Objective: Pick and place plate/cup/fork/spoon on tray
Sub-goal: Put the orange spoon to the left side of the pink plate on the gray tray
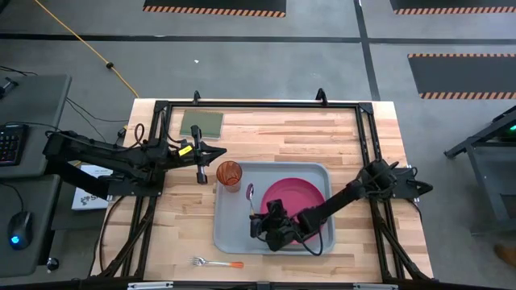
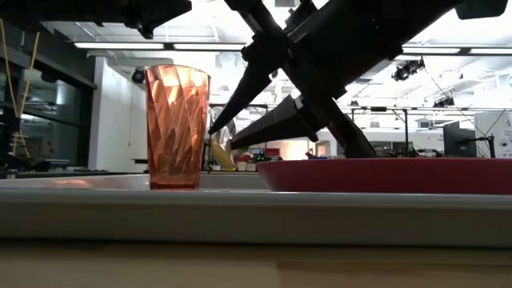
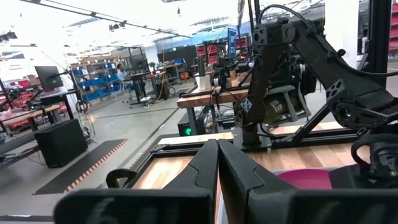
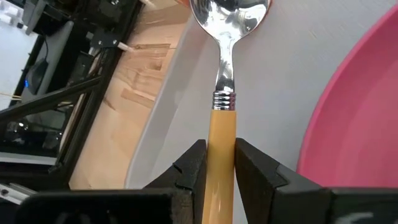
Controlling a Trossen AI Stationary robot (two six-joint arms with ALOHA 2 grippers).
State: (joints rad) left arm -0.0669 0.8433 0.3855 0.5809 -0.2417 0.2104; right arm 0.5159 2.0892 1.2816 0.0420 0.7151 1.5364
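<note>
The grey-blue tray [image 1: 234, 234] lies mid-table. The magenta plate [image 1: 297, 196] rests flat in it, and the reddish-orange cup [image 1: 230, 174] stands upright in its far left corner, as the low view [image 2: 177, 128] also shows. My right gripper [image 1: 259, 222] is over the tray beside the plate, shut on the spoon [image 1: 251, 196], whose silver bowl [image 4: 231, 17] points toward the cup. The fork [image 1: 218, 263] lies on the table by the near edge. My left gripper [image 1: 201, 167] is shut and empty, just left of the cup. My right gripper [image 4: 221, 154] pinches the spoon's yellow handle [image 4: 222, 127] between its two fingers, one on each side. The fingers come slanting from the near right and lie roughly along the spoon, which reaches out ahead of them over the tray floor. Whether the bowl touches the tray, I cannot tell.
A small green pad [image 1: 201, 123] lies at the table's far left. A black frame [image 1: 258, 105] runs around the table's edges. Bare wood shows left of the tray and along the near edge beside the fork.
</note>
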